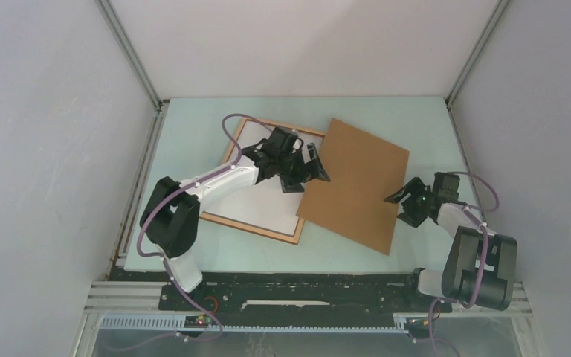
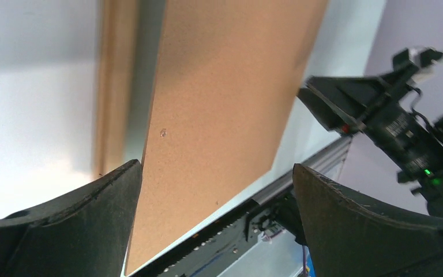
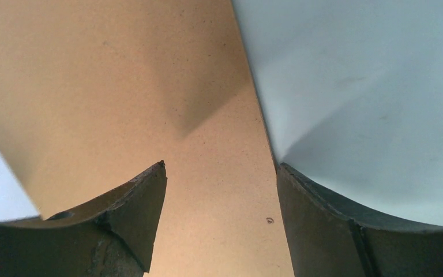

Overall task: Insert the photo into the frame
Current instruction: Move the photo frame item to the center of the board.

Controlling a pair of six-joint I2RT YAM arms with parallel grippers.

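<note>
The wooden frame lies flat at left-centre with a white sheet inside it; no printed picture shows, so the photo's image side is hidden. The plain brown backing board is to its right, its left edge over the frame's right side. My left gripper, fingers apart, holds up the board's left edge; in the left wrist view the board and the frame's edge lie between and beyond its fingers. My right gripper, fingers apart, holds the board's right edge, over the board in the right wrist view.
The pale green table is walled on three sides. A black rail runs along its near edge. The right arm shows at the right of the left wrist view. Bare table shows right of the board.
</note>
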